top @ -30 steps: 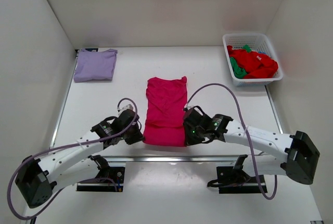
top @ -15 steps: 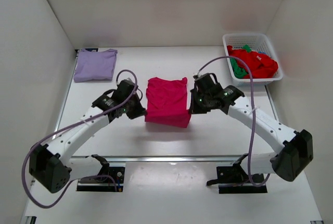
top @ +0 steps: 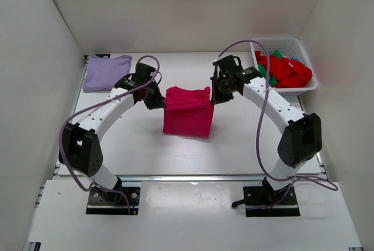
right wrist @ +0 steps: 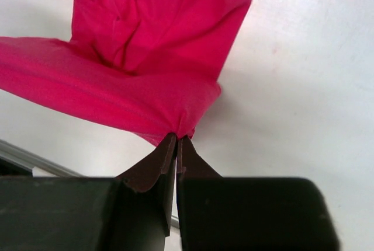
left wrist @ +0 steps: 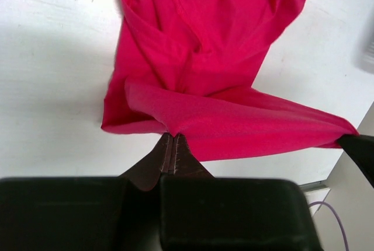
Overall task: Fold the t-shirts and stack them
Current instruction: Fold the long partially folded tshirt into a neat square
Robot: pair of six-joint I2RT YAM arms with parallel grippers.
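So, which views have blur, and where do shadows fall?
Top external: sharp, evenly lit. Left wrist: pink t-shirt sharp, its grey shadow on the table; black body of the left hand blurred. Right wrist: same blur on the right hand; table bright, nearly washed out.

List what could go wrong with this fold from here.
1. The left gripper and right gripper each pinch only a small tip of the magenta shirt, so a corner may slip out before the fold lands.
2. The layer lying on the table is wrinkled, so creases may get folded in.
3. The right arm passes close by the basket in the top view and might nudge it.
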